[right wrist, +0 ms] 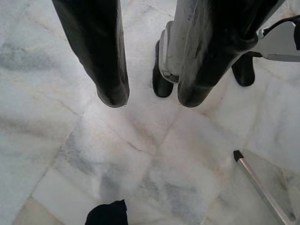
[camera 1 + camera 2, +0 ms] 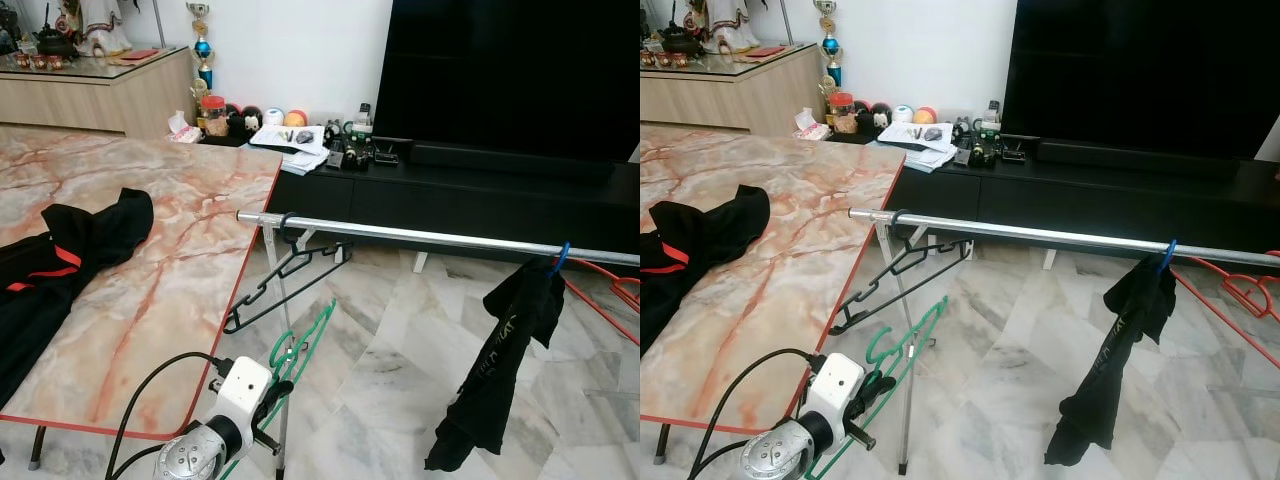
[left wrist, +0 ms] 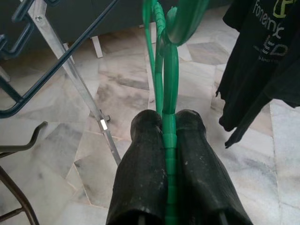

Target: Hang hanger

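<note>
Green hanger (image 2: 305,350), a thin plastic frame with a ribbed stem and a curved hook, is held low beside the rack's upright leg (image 2: 276,330), below the metal rail (image 2: 440,238) and near the edge of the marble-patterned table (image 2: 170,250). The left gripper (image 3: 168,136) is clamped tight on the stem, its two rounded black fingers (image 3: 140,159) pressed against either side with the green strip showing between them. The step in hand appears to be the carry toward the rail: the hanger is grasped but not yet hung. The next move likely calls for raising the hook above the smooth, round rail and lowering it over a bare stretch, between the dark hanger (image 2: 285,280) already hooked near the rail's left end and the blue hanger carrying a black shirt (image 2: 505,350) farther right. The right gripper (image 1: 152,96) points down at the pale veined floor tiles (image 1: 140,164), its fingers spread apart and holding nothing. A dark garment with red trim (image 2: 70,250) lies crumpled on the table.
</note>
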